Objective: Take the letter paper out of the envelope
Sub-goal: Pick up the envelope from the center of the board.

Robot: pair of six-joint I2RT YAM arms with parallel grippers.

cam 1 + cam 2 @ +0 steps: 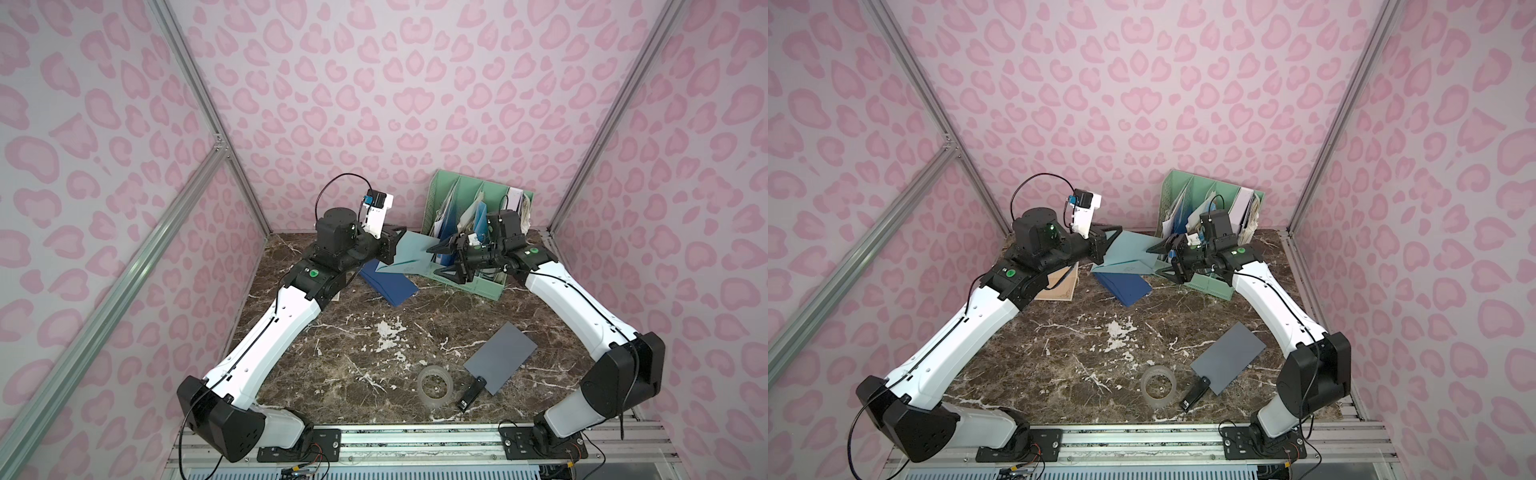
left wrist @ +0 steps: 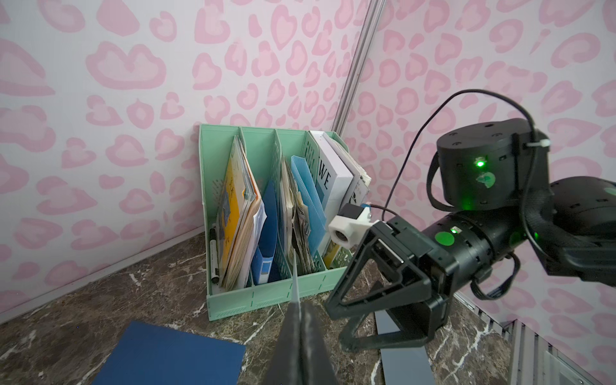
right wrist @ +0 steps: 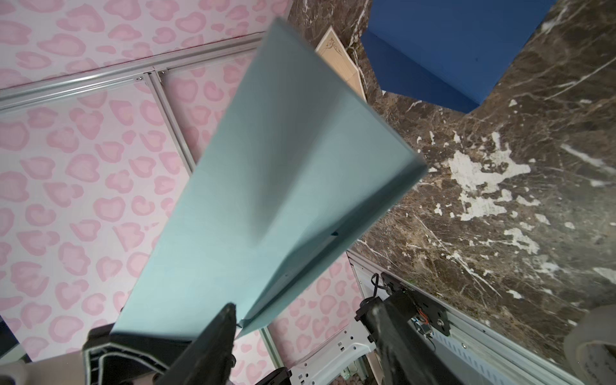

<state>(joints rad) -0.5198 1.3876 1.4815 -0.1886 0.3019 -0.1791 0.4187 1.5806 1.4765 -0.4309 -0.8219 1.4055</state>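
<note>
Enclosure walls [image 1: 374, 83] in white with pink heart-shaped spots stand on three sides, braced by aluminium frame rails.

Brown marble-patterned tabletop [image 1: 353, 332], white-veined.

Two white-and-black arms reach from the near rail toward the back and meet over the far half of the table.

Mint-green plastic file organizer [image 1: 482, 286] stands at the back right corner against the wall. Its slots are stuffed with booklets, papers and blue folders.

Dark blue flat folder [image 1: 390, 286] lies on the marble left of the organizer, below the raised envelope.

Pale teal paper envelope [image 1: 409, 249] is held up off the table between the two grippers, tilted, with its flap folded open. The left wrist view shows it edge-on as a thin line. No letter paper shows apart from the envelope, and I cannot tell whether it is inside.

Left gripper [image 1: 395, 248]: fingers pressed together, pinching the left end of the envelope.

Right gripper [image 1: 431, 260]: fingers spread wide at the envelope's right end. In the right wrist view one fingertip [image 3: 230, 310] sits at the envelope's corner and the other stands well apart from it. I cannot tell whether the first truly touches.

Grey rectangular sheet [image 1: 500, 357] lies flat at near right.

Tan wooden board [image 1: 1059, 284], partly hidden under the left arm.

Clear tape roll [image 1: 422, 388], flat, near front centre.

Small black oblong object [image 1: 471, 394], between the tape and the grey sheet, touching the sheet's corner.
</note>
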